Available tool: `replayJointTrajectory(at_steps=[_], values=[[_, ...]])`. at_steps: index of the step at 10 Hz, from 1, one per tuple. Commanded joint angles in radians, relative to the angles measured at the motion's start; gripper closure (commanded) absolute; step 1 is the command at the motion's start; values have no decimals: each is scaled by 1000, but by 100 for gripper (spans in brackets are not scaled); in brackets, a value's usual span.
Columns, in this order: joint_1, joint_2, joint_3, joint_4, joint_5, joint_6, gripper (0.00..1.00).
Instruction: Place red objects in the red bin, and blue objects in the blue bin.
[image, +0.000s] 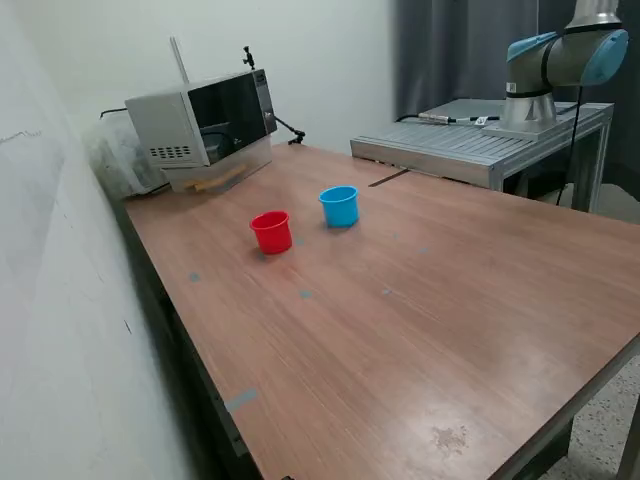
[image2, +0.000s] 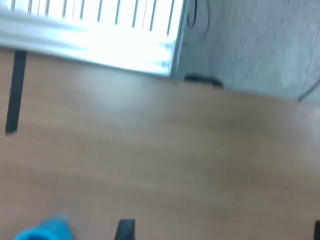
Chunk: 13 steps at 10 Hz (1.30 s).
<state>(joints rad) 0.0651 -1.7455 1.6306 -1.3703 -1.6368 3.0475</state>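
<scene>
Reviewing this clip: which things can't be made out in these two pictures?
- Cubes: none visible in either view; whether any lie inside the red cup or blue cup is hidden by the cup walls in the exterior view.
- Pincer: outside the exterior view, where only the arm base shows; in the wrist view only dark tips at the edge, so open or shut is unclear.
- Wrist view: blurred; blue cup cut off by the edge.

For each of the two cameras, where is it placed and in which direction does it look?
Exterior view: sits off the arm, above a table corner, looking down across the wooden table at the red cup, the blue cup and a microwave; only the arm's base shows, no claw.
Wrist view: rides on the arm, looking down, blurred, at the tabletop, a ribbed metal platform and the floor; dark bits at the picture's edge may be claw tips.
Shared: the table, platform and blue cup.
</scene>
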Motion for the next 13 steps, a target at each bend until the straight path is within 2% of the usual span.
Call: replayJointTrajectory(at_steps=[1,4,13], values=[[1,-5,9,141,0,-3,0],[-1,-5,15,209,0,-3,0],[-13,-6,25,212,-3,-4,0]])
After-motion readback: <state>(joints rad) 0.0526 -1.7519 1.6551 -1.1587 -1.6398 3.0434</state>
